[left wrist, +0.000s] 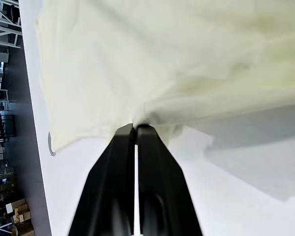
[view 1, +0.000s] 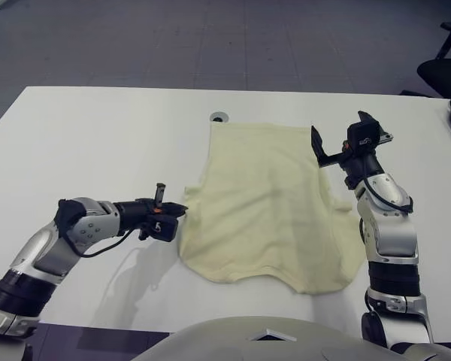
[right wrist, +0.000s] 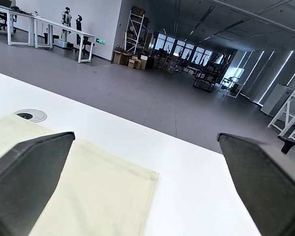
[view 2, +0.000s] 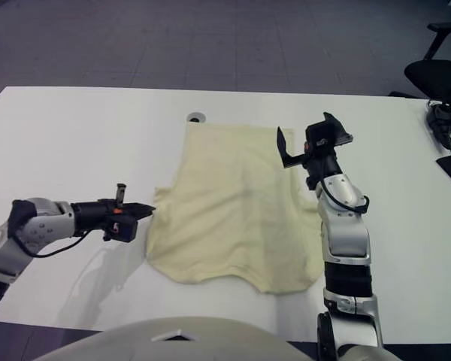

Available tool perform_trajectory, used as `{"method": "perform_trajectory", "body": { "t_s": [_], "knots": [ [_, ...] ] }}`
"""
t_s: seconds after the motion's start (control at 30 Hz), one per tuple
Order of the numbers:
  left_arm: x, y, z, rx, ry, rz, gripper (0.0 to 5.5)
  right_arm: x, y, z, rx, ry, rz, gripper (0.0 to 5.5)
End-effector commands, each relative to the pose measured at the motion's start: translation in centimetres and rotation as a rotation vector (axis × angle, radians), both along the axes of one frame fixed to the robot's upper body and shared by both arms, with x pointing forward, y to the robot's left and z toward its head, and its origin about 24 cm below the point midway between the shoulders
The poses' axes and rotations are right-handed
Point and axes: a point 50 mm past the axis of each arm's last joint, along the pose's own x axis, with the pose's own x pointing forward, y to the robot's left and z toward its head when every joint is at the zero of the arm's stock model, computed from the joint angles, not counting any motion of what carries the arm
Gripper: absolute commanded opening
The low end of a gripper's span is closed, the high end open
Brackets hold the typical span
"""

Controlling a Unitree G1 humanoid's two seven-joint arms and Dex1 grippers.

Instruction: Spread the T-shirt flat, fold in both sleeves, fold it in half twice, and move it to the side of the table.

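On the white flat surface (view 1: 98, 143) the pale yellow cloth T-shirt (view 1: 270, 203) lies centrally, a round metal cable port (view 1: 219, 117) just behind its far-left corner, the left gripper (view 1: 182, 212) pinching its left edge, the right gripper (view 1: 344, 134) raised over its far-right corner.

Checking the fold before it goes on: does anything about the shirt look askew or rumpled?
Yes. The T-shirt lies skewed, wider near the robot, its near edge wavy. Its left edge is bunched where the left gripper pinches it. The right gripper hangs open over the far right corner.

A grey floor (view 1: 210, 37) is seen beyond the white table (view 1: 98, 128); a black chair (view 2: 434, 75), shelving (right wrist: 137, 22) and tall windows (right wrist: 248, 66) are noted.
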Motion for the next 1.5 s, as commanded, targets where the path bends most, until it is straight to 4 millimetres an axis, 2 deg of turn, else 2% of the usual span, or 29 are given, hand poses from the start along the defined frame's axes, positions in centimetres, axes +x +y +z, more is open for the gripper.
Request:
{"method": "perform_trajectory", "body": {
  "t_s": [0.03,0.3,0.67,0.93,1.17,1.4,1.5],
  "knots": [
    [0.0,-1.7,0.3,0.0,-0.005,-0.051,0.01,-0.2,0.3,0.1,-0.007,0.004,0.001,5.4],
    [0.2,-4.0,0.2,0.007,0.015,-0.095,0.01,-0.3,0.5,-0.1,-0.012,0.009,-0.002,5.4],
    [-0.9,-6.8,-2.4,-0.009,0.137,-0.121,0.01,-0.4,0.7,-0.3,-0.031,0.017,0.005,5.4],
    [-0.2,-7.4,-3.5,-0.072,0.137,-0.026,0.01,-0.4,0.9,-0.5,-0.045,0.022,0.016,5.4],
    [-0.8,-8.0,-3.4,-0.17,0.199,-0.018,1.32,-0.4,1.0,-0.5,-0.05,0.02,0.019,5.4],
    [-1.7,-8.7,-2.6,-0.346,0.282,-0.031,2.61,-0.5,1.0,-0.4,-0.05,0.019,0.02,5.4],
    [-1.0,-8.4,-2.1,-0.413,0.254,0.008,3.1,-0.6,1.0,-0.4,-0.051,0.019,0.02,5.4]
  ]
}}
